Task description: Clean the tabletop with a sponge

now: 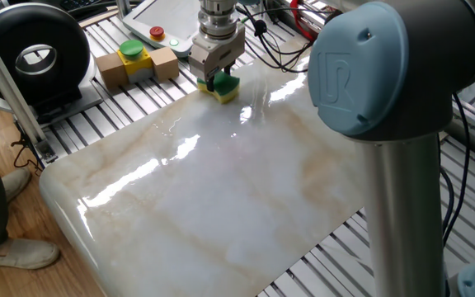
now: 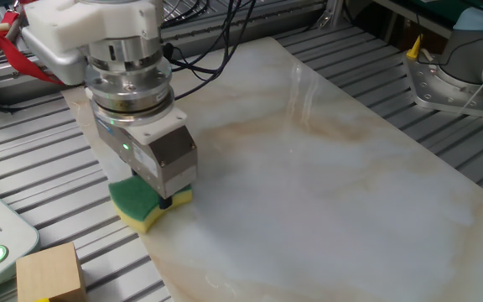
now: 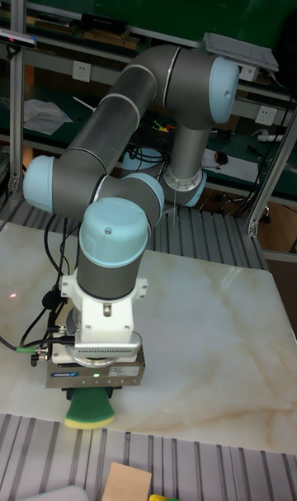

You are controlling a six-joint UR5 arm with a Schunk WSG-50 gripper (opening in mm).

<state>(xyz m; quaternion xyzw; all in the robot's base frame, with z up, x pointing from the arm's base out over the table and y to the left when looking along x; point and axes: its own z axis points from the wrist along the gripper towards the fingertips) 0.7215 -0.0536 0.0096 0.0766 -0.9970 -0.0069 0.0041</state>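
Left to right in one fixed view: black round device (image 1: 30,54) at far left on the grey slatted surface (image 1: 97,124), then two wooden blocks (image 1: 138,68) with a yellow-and-green button (image 1: 132,51) between them, then a white control pendant (image 1: 163,21) with a red button behind them. Next is the gripper (image 1: 216,81), pointing straight down, fingers clamped on the sponge (image 1: 223,87), green layer up, yellow foam underneath. Sponge sits at the far edge of the tabletop (image 1: 221,190), touching the slab right at its border with the slats. Cables (image 1: 279,41) run behind the gripper. Arm's grey column and blue joint cap (image 1: 378,66) fill the right foreground.

The other fixed view: wooden block corner (image 2: 50,270) at lower left, gripper (image 2: 159,196) with a green status light lit on its body, sponge (image 2: 143,201) gripped with part of it overhanging the tabletop (image 2: 334,184) edge onto the slats.

Tall fixed view: gripper (image 3: 91,390) at the near left edge of the tabletop (image 3: 206,352), sponge (image 3: 90,408) sticking out below it, fingers hidden behind the gripper body.
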